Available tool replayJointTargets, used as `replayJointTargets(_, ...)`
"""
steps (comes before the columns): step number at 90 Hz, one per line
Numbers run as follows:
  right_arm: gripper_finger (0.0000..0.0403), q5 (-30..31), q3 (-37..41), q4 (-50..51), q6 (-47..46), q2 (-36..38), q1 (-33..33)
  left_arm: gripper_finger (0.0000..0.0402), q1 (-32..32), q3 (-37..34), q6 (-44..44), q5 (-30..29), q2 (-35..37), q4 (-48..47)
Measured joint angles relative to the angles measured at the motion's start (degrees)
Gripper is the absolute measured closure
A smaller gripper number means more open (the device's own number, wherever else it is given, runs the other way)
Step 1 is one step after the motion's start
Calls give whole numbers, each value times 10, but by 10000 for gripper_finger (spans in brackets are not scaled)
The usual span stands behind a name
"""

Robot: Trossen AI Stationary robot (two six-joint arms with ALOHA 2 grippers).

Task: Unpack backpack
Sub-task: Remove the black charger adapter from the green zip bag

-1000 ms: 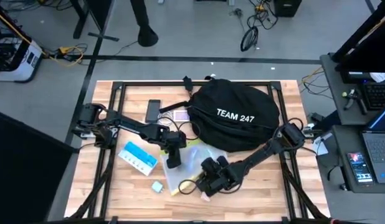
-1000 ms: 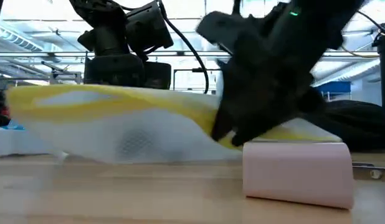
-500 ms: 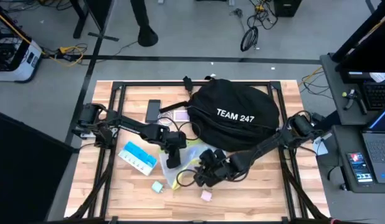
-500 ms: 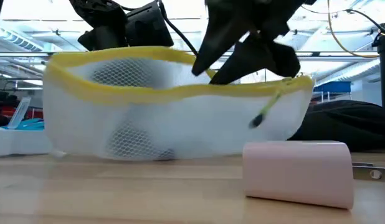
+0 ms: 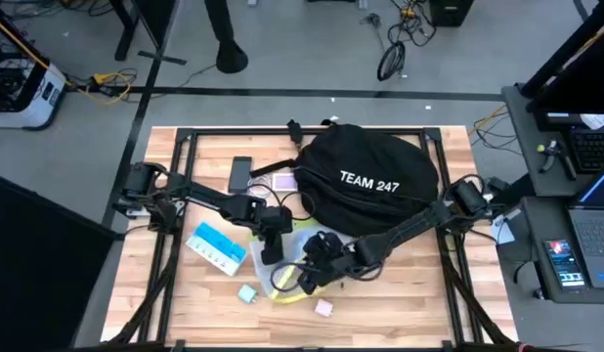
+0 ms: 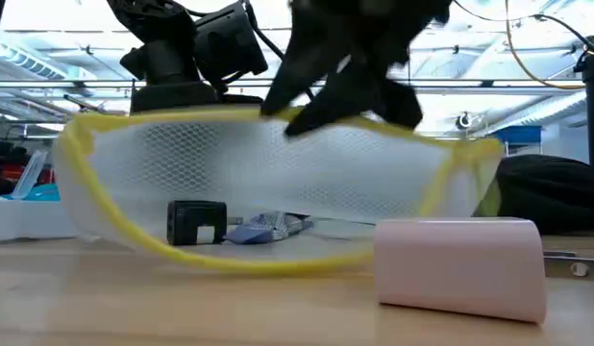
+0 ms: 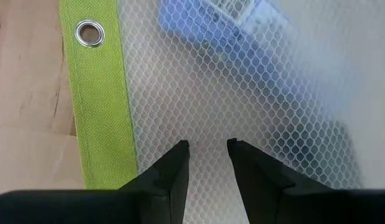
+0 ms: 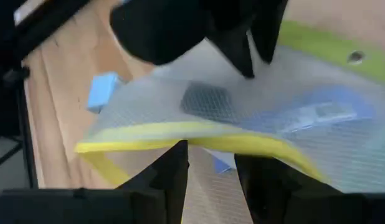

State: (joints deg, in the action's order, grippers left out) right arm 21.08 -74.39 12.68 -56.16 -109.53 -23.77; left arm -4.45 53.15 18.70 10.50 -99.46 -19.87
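The black backpack [image 5: 375, 181] with white "TEAM 247" lettering lies at the far middle of the table. In front of it sits a clear mesh pouch [image 5: 292, 256] with yellow trim. Its mouth gapes in the low view, showing a small black block [image 6: 196, 221] and a blue item [image 6: 263, 229] inside. My right gripper [image 5: 304, 277] is shut on the pouch's raised yellow edge. My left gripper [image 5: 271, 249] points down onto the pouch's left end, its fingers nearly together on the mesh beside a grommeted green-yellow band [image 7: 96, 93]. My left gripper comes from above, pointing down, with its fingertips [image 7: 177, 155] on the mesh panel [image 7: 208, 124] close to the trim at the pouch's left end. That end stays down on the table; whether mesh is caught between the fingers is hidden by them. My right gripper pinches the yellow trim [image 8: 211, 144] of the pouch's upper layer between its two fingers, lying across the edge. It slants in from the table's right. That layer is lifted into an arch [image 6: 278, 120] while the lower layer rests on the table.
A pink block [image 5: 323, 308] lies near the front edge, with a small light blue block [image 5: 246, 292] to its left. A blue box [image 5: 217, 246] sits left of the pouch. A dark phone [image 5: 240, 174] and a card [image 5: 282, 181] lie at the far left of the backpack.
My right gripper has risen and gone toward the table's left with the pouch's yellow edge. The pouch, lying flat a second ago, now stands open like a tent. Its lower layer and left end have stayed on the table.
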Motion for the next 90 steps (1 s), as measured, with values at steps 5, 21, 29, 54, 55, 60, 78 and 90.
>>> replayJointTargets(5, 284, 0, -1, -7, 0, 3, -6, 295, 0, 0, 0, 0, 0, 0)
replayJointTargets(21, 284, -3, 0, 0, 21, 12, -21, 295, 0, 0, 0, 0, 0, 0)
replayJointTargets(29, 284, -30, -1, 3, 11, 29, -31, 295, 0, 0, 0, 0, 0, 0)
replayJointTargets(54, 284, -107, -1, 16, -175, 34, -113, 295, 0, 0, 3, 11, 0, 0)
replayJointTargets(55, 284, -106, -1, 16, -182, 33, -116, 295, 0, 0, 3, 11, 0, 0)
replayJointTargets(60, 284, -96, -1, 20, -209, 29, -129, 295, 0, 0, 5, 11, 0, -1)
replayJointTargets(78, 284, 2, -1, 11, -251, -16, -145, 295, 0, 0, 5, 11, 0, 0)
replayJointTargets(90, 284, 6, -1, -100, -208, -41, -116, 295, 0, 0, 5, 11, 0, 0)
